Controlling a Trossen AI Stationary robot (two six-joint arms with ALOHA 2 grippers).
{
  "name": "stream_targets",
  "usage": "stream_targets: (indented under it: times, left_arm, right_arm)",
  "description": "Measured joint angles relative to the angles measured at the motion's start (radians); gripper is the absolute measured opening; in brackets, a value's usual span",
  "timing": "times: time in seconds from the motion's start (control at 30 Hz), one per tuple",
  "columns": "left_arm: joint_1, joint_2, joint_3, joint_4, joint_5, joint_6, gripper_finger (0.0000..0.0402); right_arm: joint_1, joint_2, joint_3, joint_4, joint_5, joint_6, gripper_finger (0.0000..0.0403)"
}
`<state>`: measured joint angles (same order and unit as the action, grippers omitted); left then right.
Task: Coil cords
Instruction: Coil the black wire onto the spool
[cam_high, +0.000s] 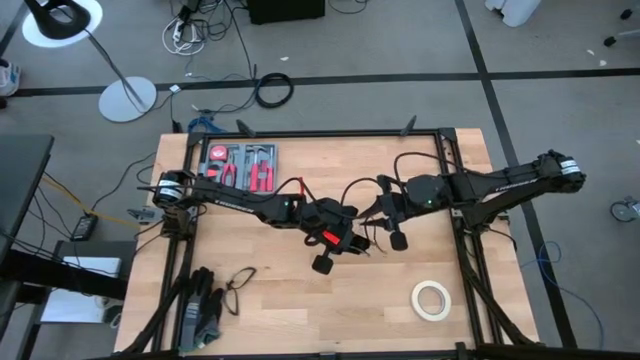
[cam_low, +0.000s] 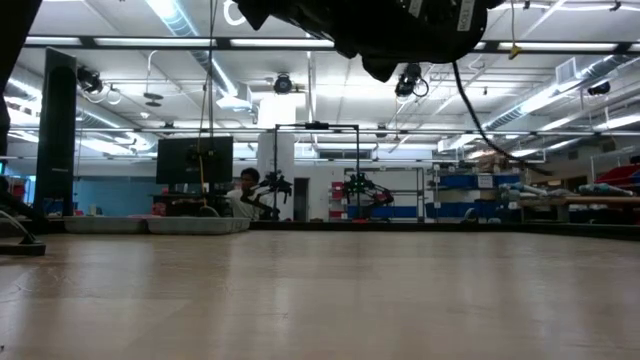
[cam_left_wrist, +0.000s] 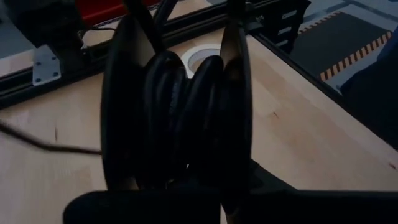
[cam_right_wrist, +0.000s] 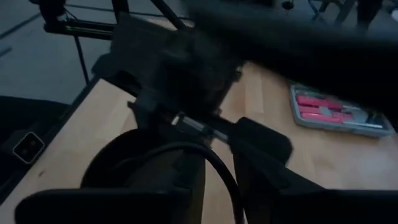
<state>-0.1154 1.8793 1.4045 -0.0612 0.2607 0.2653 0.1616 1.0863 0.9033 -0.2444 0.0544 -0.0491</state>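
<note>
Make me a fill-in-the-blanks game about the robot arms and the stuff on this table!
1. The left gripper has its jaws shut on loops of black ____.
2. The white tape roll lies on the ____.
3. The tray with red-handled tools sits nearer the ____ arm.
4. Both arms meet over the ____ of the table.

Missing words: cord; table; left; middle
</note>
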Motion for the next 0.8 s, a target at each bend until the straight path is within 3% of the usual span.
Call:
stream_targets:
  times: [0.27,0.63,0.8]
  left_arm:
    - [-0.011,0.000,0.000,0.012,-0.022,0.067,0.0000]
    - [-0.010,0.001,-0.001,-0.025,-0.096,0.098,0.0000]
    - [-0.009,0.001,-0.001,-0.025,-0.100,0.102,0.0000]
  right_arm:
    - [-0.040,0.004,0.002,0.039,-0.078,0.049,0.0080]
    - [-0.042,0.003,0.002,-0.011,-0.076,0.124,0.0079]
    - [-0.042,0.003,0.002,-0.014,-0.074,0.103,0.0040]
